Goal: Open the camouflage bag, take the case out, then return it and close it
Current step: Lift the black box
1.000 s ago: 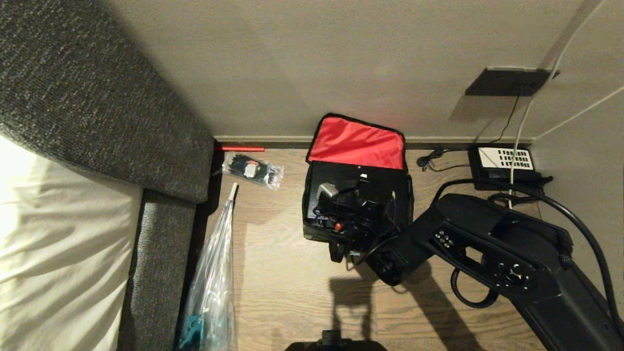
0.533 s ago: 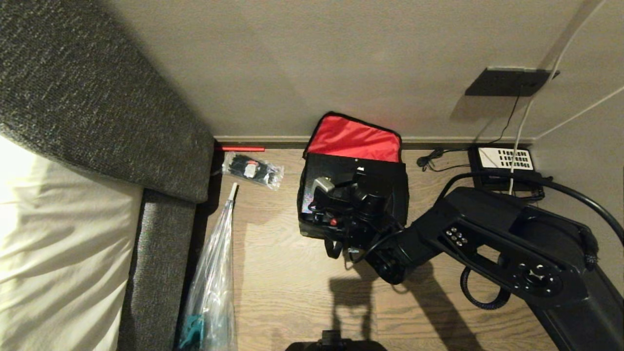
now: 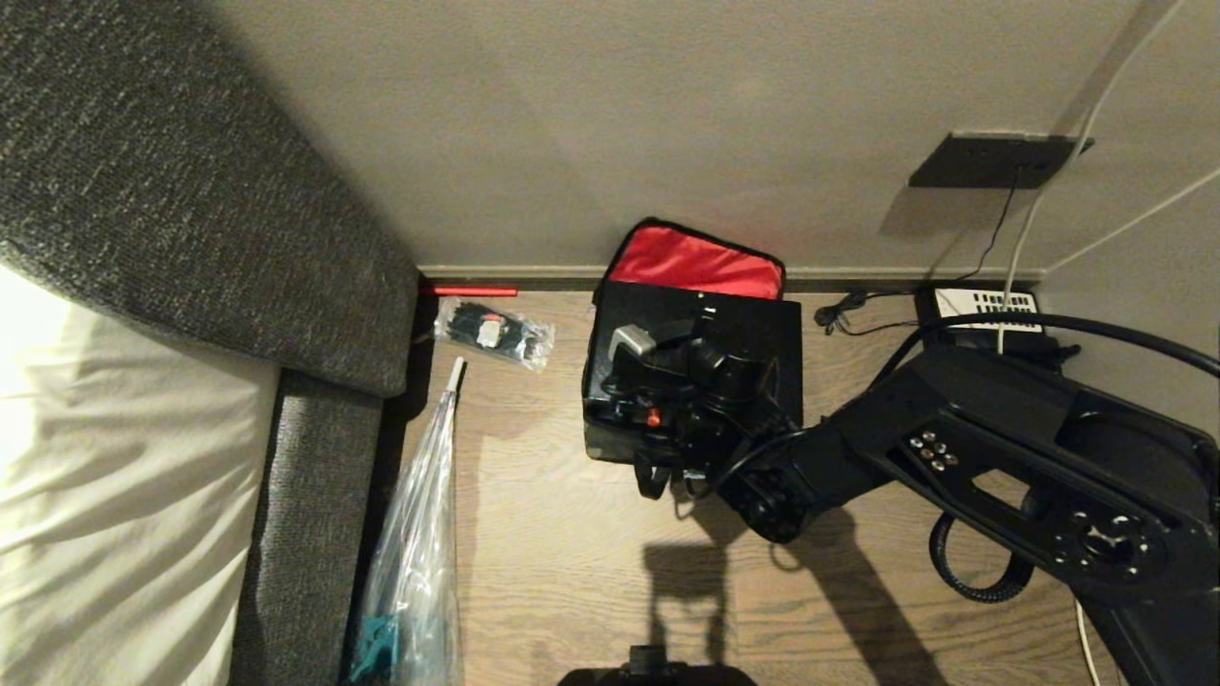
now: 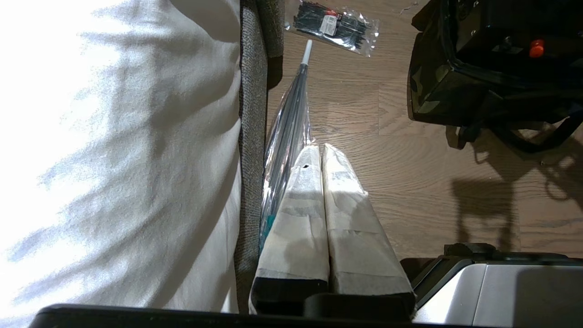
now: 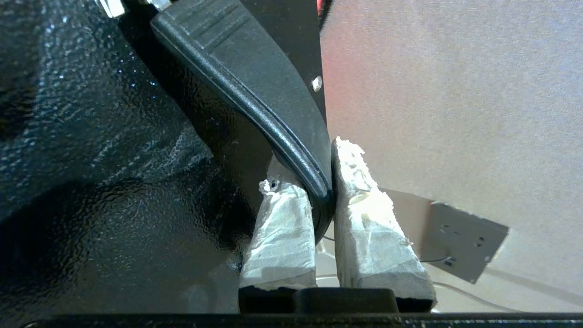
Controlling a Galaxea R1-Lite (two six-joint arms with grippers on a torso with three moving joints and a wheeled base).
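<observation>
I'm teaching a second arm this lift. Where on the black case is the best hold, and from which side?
By its handle, from above. The case is already tilting up out of the open camouflage bag, far edge first, and the curved handle stands off the lid. The right claw is shut on the handle near one end; mid-handle would probably balance better.

The head view looks steeply down on the camouflage bag (image 3: 610,448); the left wrist view looks down from above and catches only part of it at the top right, the right wrist view presses against the case (image 5: 114,150).
</observation>
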